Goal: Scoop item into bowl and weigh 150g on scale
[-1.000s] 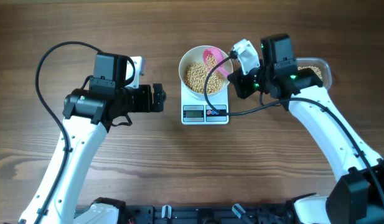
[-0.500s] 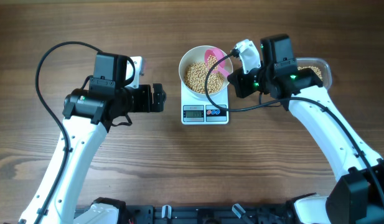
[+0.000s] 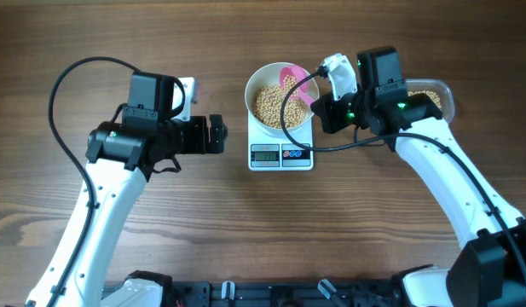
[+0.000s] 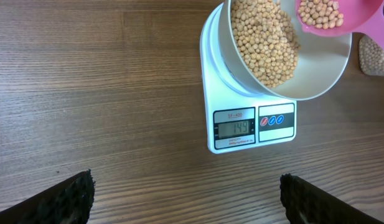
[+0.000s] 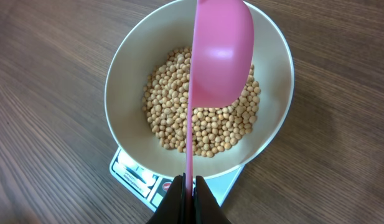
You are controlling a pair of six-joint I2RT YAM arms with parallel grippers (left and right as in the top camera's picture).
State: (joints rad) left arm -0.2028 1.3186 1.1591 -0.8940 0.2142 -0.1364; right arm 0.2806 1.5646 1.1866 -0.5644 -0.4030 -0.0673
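r gripper tight on pink scoop over bowl on scale; l gripper wide, empty

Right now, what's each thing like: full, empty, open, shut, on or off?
scale, on, display seems to read 149.
bowl, on the scale, partly full of beans.
pink scoop, over the bowl, some beans in it.
left gripper, open, empty.
right gripper, shut on the pink scoop's handle.
tub, holds beans, partly hidden.

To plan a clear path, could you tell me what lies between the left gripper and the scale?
Only bare wooden table; the overhead view shows nothing between the open left gripper and the scale.
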